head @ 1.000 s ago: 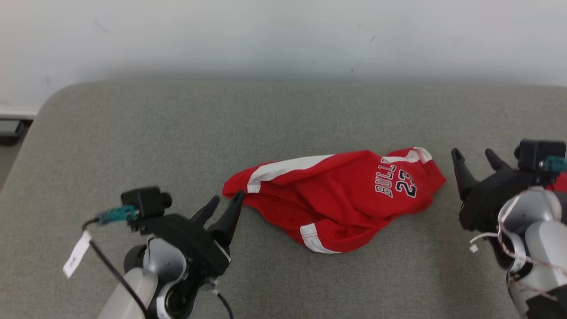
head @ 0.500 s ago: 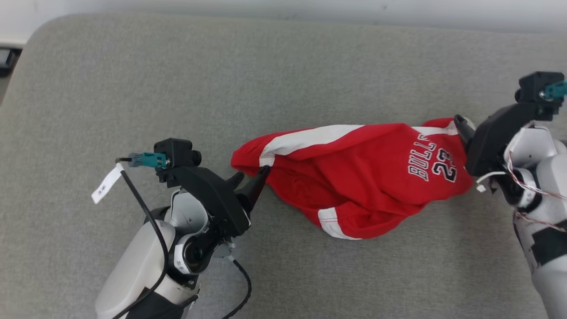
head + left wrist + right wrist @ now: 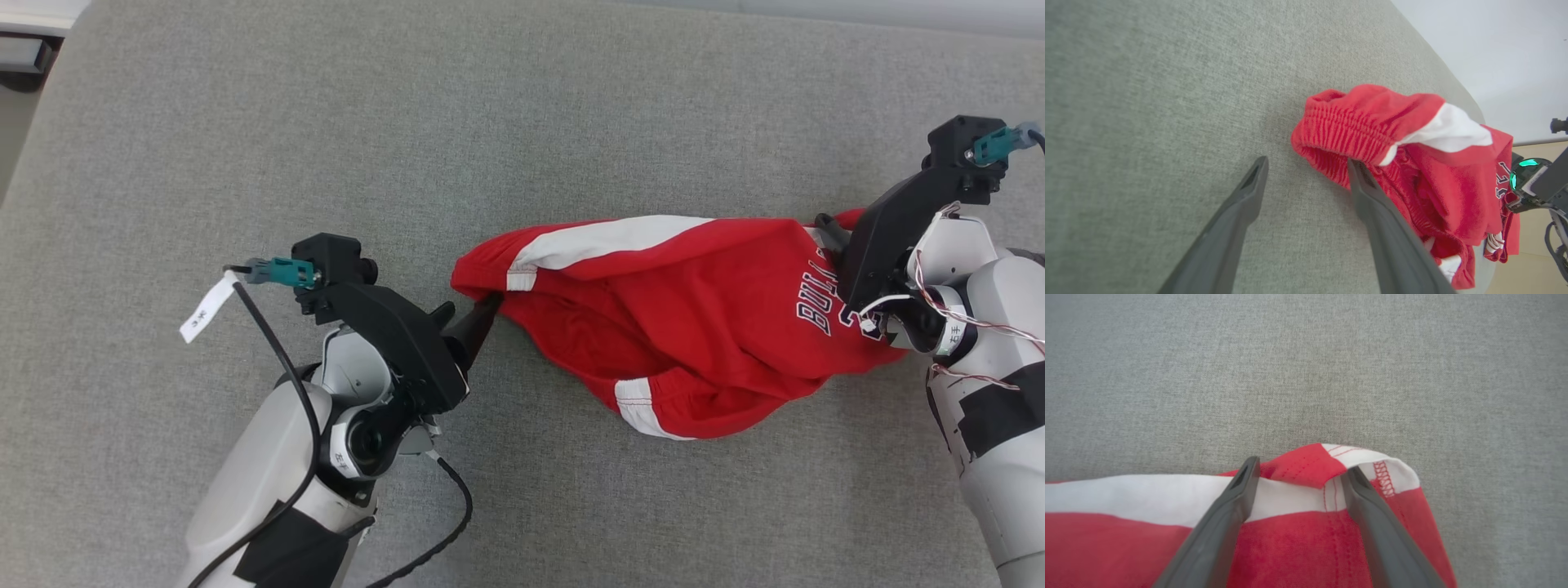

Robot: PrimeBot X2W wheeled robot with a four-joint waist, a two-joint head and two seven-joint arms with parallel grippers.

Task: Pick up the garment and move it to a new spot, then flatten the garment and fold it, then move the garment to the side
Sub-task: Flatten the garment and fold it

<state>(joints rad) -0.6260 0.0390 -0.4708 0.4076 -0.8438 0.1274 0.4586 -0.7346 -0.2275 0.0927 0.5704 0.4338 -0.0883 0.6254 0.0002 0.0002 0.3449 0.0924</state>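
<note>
We locate the garment, red shorts with white side stripes and dark lettering, lying crumpled in the middle of the grey upholstered surface, between the two arms. The left gripper sits at the elastic waistband end with its jaws spread wide. One finger touches the waistband edge, the other rests over bare upholstery, and nothing is clamped. The right gripper is at the opposite end, jaws equally wide. Its fingers lie over a hem corner with a white stripe and red stitching, without pinching the cloth. The right wrist body covers part of the lettering in the head view. Near the left wrist we note a black cable, a teal connector and a white paper tag, all well apart from the garment. No loose object lies on the upholstery around the shorts. The surface is a woven grey fabric with a rounded far corner. Beyond it the left wrist view shows a pale wall and a strip of tan floor.
</note>
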